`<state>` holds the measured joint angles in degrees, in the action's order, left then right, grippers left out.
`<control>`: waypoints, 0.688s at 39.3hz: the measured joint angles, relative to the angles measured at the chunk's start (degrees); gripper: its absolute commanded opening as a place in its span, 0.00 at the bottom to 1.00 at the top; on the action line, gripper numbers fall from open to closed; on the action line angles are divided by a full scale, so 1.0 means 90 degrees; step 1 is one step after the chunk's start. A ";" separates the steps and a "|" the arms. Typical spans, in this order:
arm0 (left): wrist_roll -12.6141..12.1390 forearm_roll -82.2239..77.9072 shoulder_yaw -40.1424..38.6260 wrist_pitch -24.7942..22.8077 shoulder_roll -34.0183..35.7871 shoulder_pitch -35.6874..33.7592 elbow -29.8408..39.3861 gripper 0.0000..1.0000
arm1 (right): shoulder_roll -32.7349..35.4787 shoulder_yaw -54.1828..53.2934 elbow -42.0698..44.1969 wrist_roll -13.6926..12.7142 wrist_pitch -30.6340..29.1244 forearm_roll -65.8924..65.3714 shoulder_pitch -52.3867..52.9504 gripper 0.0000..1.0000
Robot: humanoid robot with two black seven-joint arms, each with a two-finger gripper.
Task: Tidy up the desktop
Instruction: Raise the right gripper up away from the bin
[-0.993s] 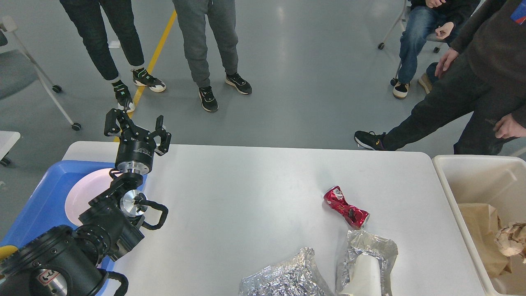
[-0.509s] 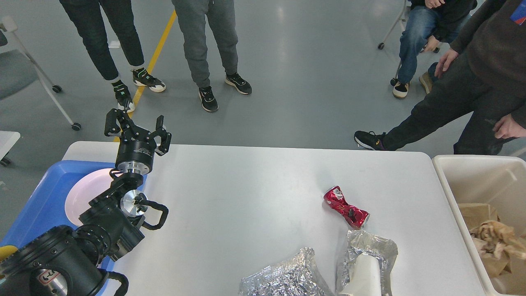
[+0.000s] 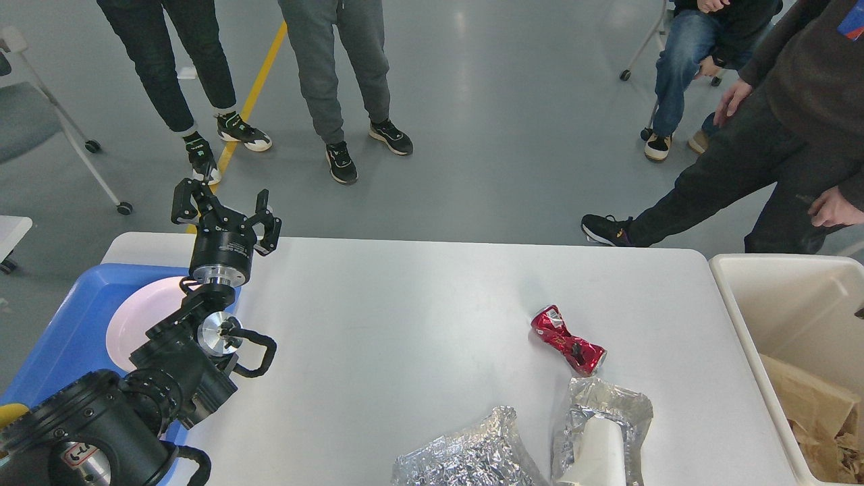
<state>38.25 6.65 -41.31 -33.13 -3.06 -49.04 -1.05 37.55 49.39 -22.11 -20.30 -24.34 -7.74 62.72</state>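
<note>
The white desktop (image 3: 405,317) fills the middle of the head view. On it lie a crushed red can (image 3: 568,339), a crumpled foil sheet (image 3: 466,455) at the front edge, and a foil wrap holding a white cup (image 3: 601,439). My left gripper (image 3: 224,206) is open and empty, raised above the desktop's far left corner. My right gripper is out of view; only a small dark speck shows at the right edge.
A blue tray (image 3: 67,337) with a pink plate (image 3: 138,314) sits at the left under my arm. A cream bin (image 3: 783,297) with brown paper (image 3: 820,418) stands at the right. Several people stand or sit beyond the far edge.
The crumpled paper in the bin has dropped lower and out toward the right edge. My left arm has not moved.
</note>
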 measured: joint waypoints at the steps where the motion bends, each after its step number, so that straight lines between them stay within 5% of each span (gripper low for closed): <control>1: 0.0000 -0.0001 0.0000 0.0000 -0.0001 0.0000 0.0000 0.97 | 0.0045 -0.0009 -0.0026 0.0000 -0.0022 0.0011 0.0181 1.00; 15: 0.0000 -0.0001 0.0000 0.0000 -0.0002 0.0000 0.0000 0.97 | 0.1095 0.0070 -0.1932 0.0010 -0.0670 0.0346 0.2688 1.00; 27: -0.0001 0.0000 0.0000 0.0000 0.0003 0.0000 0.0000 0.97 | 0.0672 0.0769 -0.2249 0.0023 -0.2213 0.0862 0.3626 1.00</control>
<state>38.24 6.64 -41.31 -33.13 -3.03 -49.04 -1.05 43.61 56.31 -42.35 -20.09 -44.26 0.02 95.36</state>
